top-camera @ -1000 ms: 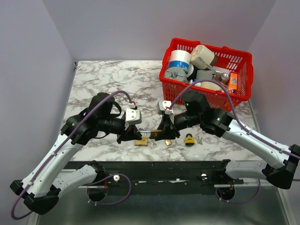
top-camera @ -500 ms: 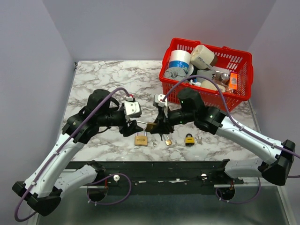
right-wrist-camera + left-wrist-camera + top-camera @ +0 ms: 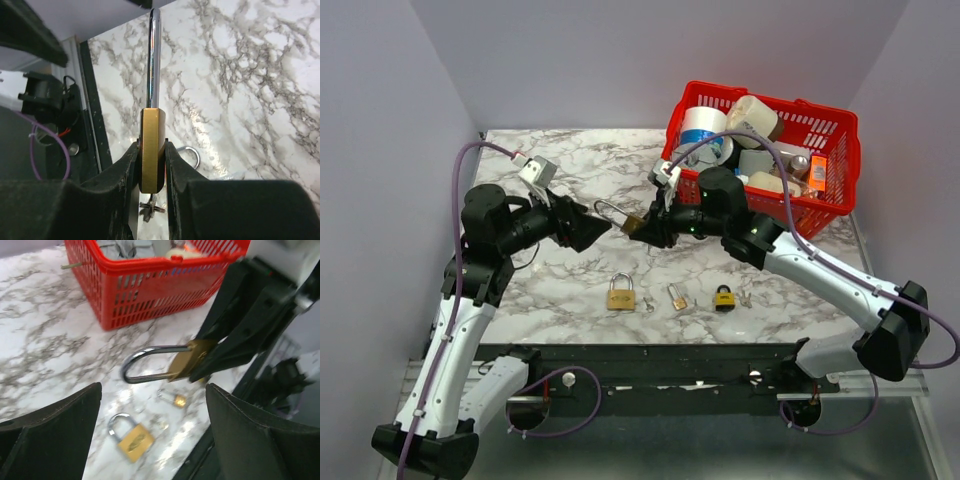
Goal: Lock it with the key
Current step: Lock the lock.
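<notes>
As left gripper (image 3: 592,228) gapes — right (image 3: 151,150) pinches padlock (image 3: 187,360).

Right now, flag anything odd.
The padlock sits sideways in the right claw, off the table, its shackle toward the open, empty left claw. Nothing looks spilled or damaged.

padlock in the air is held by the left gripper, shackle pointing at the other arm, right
No: the right gripper holds the padlock, clamped on its brass body, as the right wrist view shows. The shackle does point at the other arm's left gripper.
</notes>
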